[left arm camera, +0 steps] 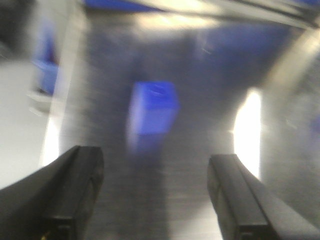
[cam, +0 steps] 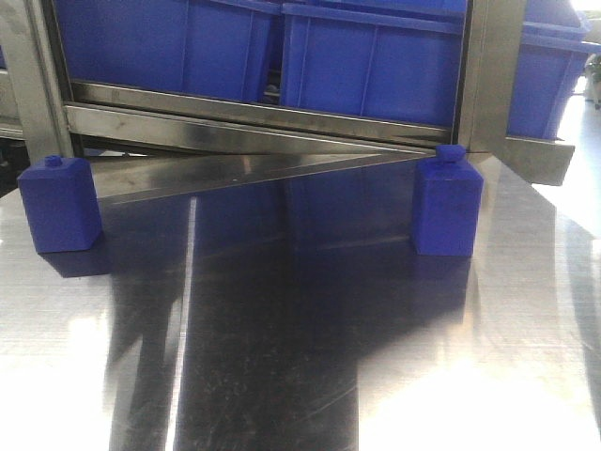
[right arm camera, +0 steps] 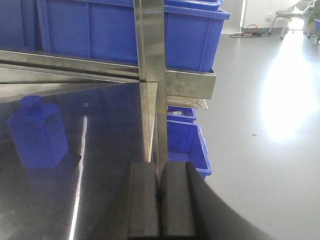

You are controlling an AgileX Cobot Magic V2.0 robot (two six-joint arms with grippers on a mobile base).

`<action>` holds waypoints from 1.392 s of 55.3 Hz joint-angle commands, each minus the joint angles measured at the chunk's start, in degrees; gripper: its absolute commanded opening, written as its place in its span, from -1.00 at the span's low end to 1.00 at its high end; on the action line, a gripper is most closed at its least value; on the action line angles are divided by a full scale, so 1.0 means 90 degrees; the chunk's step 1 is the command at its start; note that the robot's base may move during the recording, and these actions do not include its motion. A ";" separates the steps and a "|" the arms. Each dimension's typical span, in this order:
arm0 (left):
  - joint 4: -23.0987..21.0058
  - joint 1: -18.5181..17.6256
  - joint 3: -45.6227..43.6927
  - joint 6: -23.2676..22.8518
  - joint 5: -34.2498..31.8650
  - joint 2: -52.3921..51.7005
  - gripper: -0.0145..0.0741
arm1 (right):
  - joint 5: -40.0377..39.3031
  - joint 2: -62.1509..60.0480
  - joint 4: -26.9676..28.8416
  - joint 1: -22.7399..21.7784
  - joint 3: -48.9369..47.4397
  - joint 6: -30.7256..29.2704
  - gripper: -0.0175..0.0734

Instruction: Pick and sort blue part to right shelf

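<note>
Blue part, blue bins, silver table

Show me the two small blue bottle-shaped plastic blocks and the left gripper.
Blue bottle-shaped plastic block at picture left (cam: pixel 58 207), front view, its body.
Blue bottle-shaped plastic block at picture right (cam: pixel 447 211), front view, its body.
Left gripper (left arm camera: pixel 155 160), left wrist view, midway between open fingertips.

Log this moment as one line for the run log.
left gripper: jaws open, blue part ahead, untouched | right gripper: jaws shut, empty | second blue part upright on steel table beside right shelf
</note>
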 commanded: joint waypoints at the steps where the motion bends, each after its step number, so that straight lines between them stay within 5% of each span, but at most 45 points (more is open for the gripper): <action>1: -0.0484 -0.0044 -0.0570 0.0173 -0.0119 0.0699 0.47 | -0.0577 -0.0061 -0.0027 -0.0016 -0.0059 -0.0020 -0.49; 34: -0.0441 -0.0044 -0.3984 -0.0152 0.1731 0.4773 0.46 | -0.0577 -0.0061 -0.0027 -0.0016 -0.0059 -0.0020 -0.49; 50: -0.0027 -0.0176 -0.4234 -0.0329 0.1774 0.5691 0.46 | -0.0577 -0.0061 -0.0027 -0.0016 -0.0059 -0.0020 -0.49; 58: 0.0336 -0.0393 -0.4249 -0.0851 0.1645 0.5933 0.46 | -0.0577 -0.0061 -0.0027 -0.0016 -0.0059 -0.0020 -0.49; 77: 0.0506 -0.0551 -0.4263 -0.1291 0.1676 0.6384 0.46 | -0.0577 -0.0061 -0.0027 -0.0016 -0.0059 -0.0020 -0.49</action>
